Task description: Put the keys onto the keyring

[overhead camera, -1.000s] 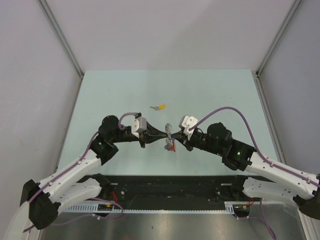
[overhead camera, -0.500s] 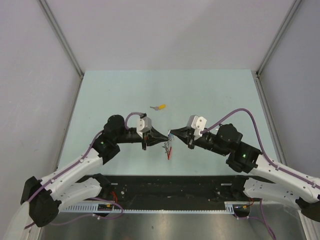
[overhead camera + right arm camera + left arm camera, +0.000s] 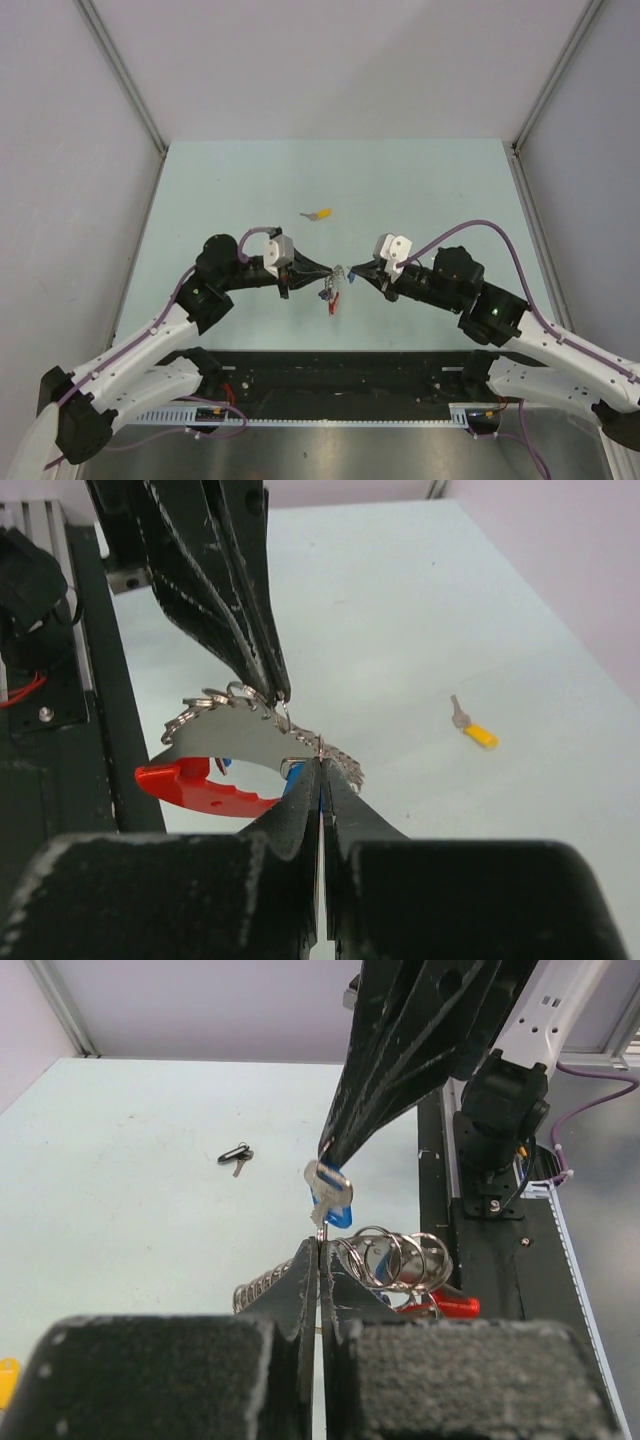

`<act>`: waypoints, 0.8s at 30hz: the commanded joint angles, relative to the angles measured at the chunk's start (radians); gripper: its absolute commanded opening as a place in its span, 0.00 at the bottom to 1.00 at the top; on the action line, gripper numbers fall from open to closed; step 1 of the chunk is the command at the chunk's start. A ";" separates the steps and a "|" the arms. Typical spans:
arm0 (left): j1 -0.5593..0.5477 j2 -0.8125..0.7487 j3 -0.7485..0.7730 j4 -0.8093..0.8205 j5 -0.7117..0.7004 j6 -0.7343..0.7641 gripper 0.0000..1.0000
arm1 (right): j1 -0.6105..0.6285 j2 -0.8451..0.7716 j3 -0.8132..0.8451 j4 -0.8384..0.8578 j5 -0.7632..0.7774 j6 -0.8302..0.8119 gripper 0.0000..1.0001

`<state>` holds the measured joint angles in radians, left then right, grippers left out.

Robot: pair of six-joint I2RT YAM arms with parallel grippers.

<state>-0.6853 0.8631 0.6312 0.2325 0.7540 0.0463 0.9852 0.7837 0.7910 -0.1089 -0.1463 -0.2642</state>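
Both arms meet at the centre of the top view, above the bench [image 3: 420, 190].

1. The left fingers [image 3: 318, 1260] are pressed together, clamped on the keyring [image 3: 395, 1257]. Its coils stand just right of the tips at the lower centre of the left wrist view.
2. The right fingers [image 3: 328, 1150] come down from the top of that view. They are also together, pinching the blue key [image 3: 330, 1198] by its blue end.
3. The key hangs just above the left fingertips and up-left of the coils, close but apparently not touching. Its long axis runs steeply down the frame, silver tip lowest, towards the ring.
4. The right arm carries the key, so expect the threading move to come from it. The left arm only has to hold the ring steady.

Materials: the ring is thin, shiny wire wound in tight round turns, so it is likely springy and slippery. A beaded silver chain [image 3: 262, 1285] runs left from it, and a glossy red strap [image 3: 445, 1306] hangs at lower right. The key has a flat metal blade and a smooth plastic cap.

A yellow key [image 3: 320, 214] lies flat on the bench, above the fingers in the top view.
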 commanded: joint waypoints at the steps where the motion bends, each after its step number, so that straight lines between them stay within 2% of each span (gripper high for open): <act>1: -0.003 -0.019 -0.005 0.057 -0.001 0.023 0.00 | -0.002 0.029 0.042 -0.048 -0.035 -0.032 0.00; 24: -0.003 -0.006 0.005 0.053 0.042 0.033 0.00 | 0.017 0.060 0.048 -0.011 -0.081 -0.041 0.00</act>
<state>-0.6853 0.8635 0.6220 0.2371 0.7708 0.0532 0.9936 0.8440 0.7929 -0.1616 -0.2081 -0.2909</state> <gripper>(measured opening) 0.003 0.007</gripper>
